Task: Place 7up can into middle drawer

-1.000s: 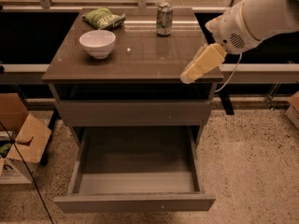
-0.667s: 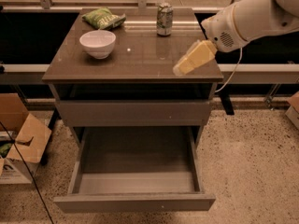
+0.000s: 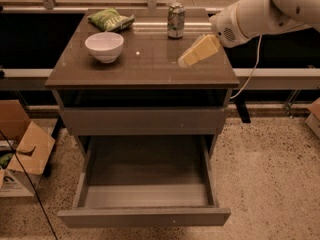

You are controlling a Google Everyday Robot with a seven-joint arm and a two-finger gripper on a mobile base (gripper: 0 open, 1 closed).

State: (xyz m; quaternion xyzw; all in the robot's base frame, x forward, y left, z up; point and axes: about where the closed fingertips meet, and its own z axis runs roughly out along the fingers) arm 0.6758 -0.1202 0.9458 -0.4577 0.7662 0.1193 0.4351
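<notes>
The 7up can (image 3: 175, 20) stands upright at the back of the brown tabletop, right of centre, green and silver. My gripper (image 3: 188, 58), yellowish at the end of the white arm, hovers over the right part of the tabletop, in front of the can and slightly to its right, apart from it and holding nothing. The middle drawer (image 3: 145, 217) is pulled out wide below the cabinet's closed upper front. Its deep grey tray has nothing in it.
A white bowl (image 3: 104, 46) sits on the left of the tabletop (image 3: 140, 69), with a green snack bag (image 3: 110, 19) behind it. Cardboard boxes (image 3: 22, 156) stand on the floor at the left. A cable hangs from the arm at the right.
My gripper has moved left and farther back over the tabletop, closer to the can. The can, the bowl and the drawer have not moved.
</notes>
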